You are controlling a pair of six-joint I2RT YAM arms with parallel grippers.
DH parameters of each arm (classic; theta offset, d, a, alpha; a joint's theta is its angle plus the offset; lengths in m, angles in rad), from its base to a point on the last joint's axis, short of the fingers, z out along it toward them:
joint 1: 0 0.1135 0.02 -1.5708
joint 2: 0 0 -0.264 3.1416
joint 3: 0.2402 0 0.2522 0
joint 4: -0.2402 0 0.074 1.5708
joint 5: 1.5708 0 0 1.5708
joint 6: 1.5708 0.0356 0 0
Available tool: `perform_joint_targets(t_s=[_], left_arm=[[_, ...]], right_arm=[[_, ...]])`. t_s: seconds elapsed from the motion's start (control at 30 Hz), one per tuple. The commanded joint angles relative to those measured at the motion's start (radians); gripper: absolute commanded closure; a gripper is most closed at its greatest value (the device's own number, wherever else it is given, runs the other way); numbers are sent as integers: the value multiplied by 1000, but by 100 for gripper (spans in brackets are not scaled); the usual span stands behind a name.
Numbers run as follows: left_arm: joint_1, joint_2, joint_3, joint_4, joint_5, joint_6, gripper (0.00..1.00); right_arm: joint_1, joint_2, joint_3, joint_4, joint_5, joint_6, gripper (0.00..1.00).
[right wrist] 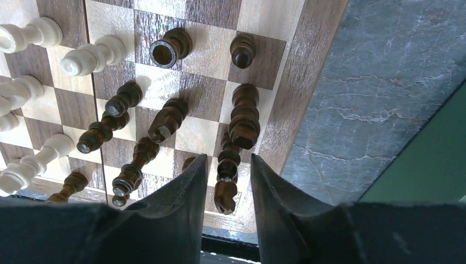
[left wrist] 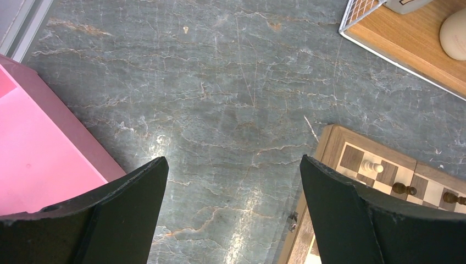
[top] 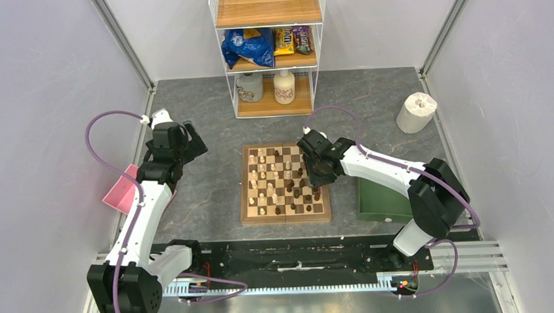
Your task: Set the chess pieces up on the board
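The right gripper (right wrist: 228, 159) hangs over the right edge of the board (right wrist: 299, 71), jaws narrowly parted on either side of one dark piece (right wrist: 226, 179). I cannot tell whether they pinch it. That piece appears upright, its axis in line with the fingers, so the right arm is nearer. Farther left, the left gripper (left wrist: 233, 165) stands wide apart and empty over the table (left wrist: 220, 82), beside the board's far-left corner.

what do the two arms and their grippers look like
The left arm and right arm have white links, bulky black joints and a looping purple cable each. The left gripper and right gripper have black, curved, tapering fingers.
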Motion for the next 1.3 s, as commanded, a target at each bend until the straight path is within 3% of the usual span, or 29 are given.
perform_joint_targets(t_s=[0.0,0.17,0.5,0.7,1.03,1.27], left_arm=[[1,-14,-7,37,10,6,3],[1,-16,-9,37,11,4,3],[1,-25,-7,33,6,9,3],[1,-26,-6,31,0,12,3],[0,-23,-6,35,5,12,2],[1,-23,-6,36,5,10,3]], right_arm=[[7,-53,34,-27,20,-7,55],[7,-65,70,-36,81,-19,46],[-1,85,179,-32,143,-37,47],[-17,92,171,-35,148,-39,53],[-23,91,150,-36,129,-48,74],[-23,63,141,-61,119,-50,80]])
